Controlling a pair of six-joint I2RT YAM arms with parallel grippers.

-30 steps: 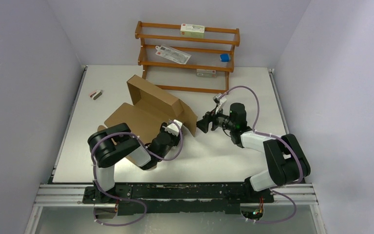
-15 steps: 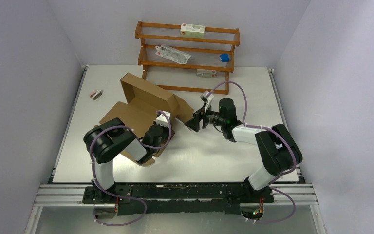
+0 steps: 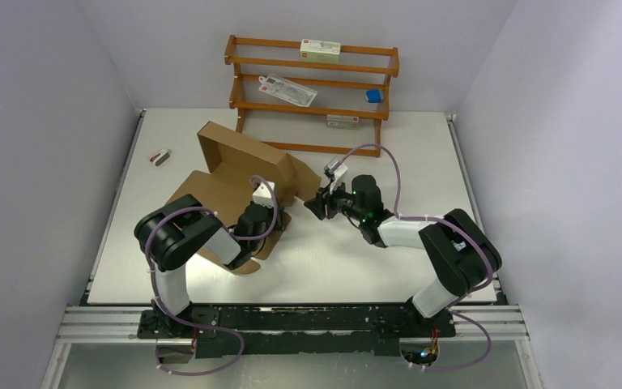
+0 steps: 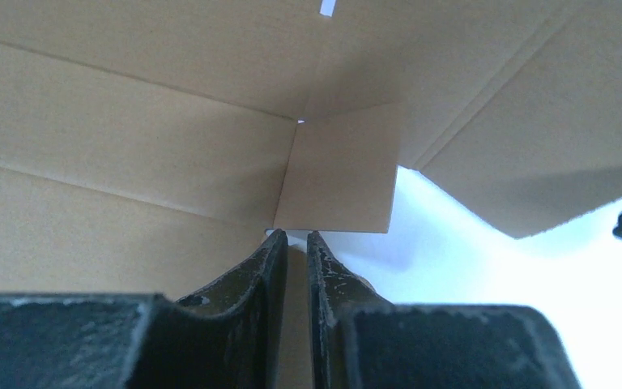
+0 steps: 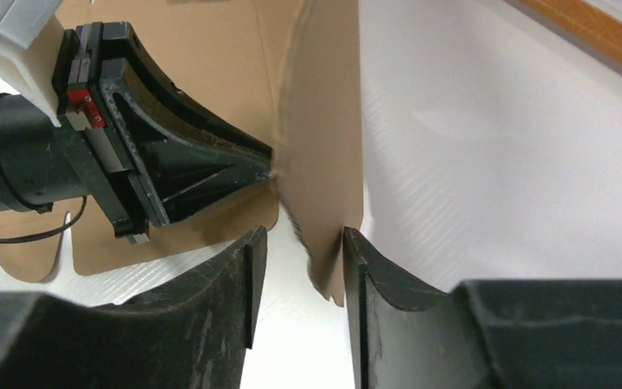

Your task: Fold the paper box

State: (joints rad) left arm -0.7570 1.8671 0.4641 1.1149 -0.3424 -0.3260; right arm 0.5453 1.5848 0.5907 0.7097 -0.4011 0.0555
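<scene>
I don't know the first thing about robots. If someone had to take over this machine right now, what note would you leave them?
Left end effector: nearly shut and empty, at a thin cardboard edge of the box.
Right end effector: open, with one jaw on each side of an upright flap, not clamped.
Box: on the table, left of centre. Its far panel is raised and its near panel lies flat.
Done: some panels stand up.
Left: probably grip the flap, fold it in, finish the walls and close the lid.
</scene>
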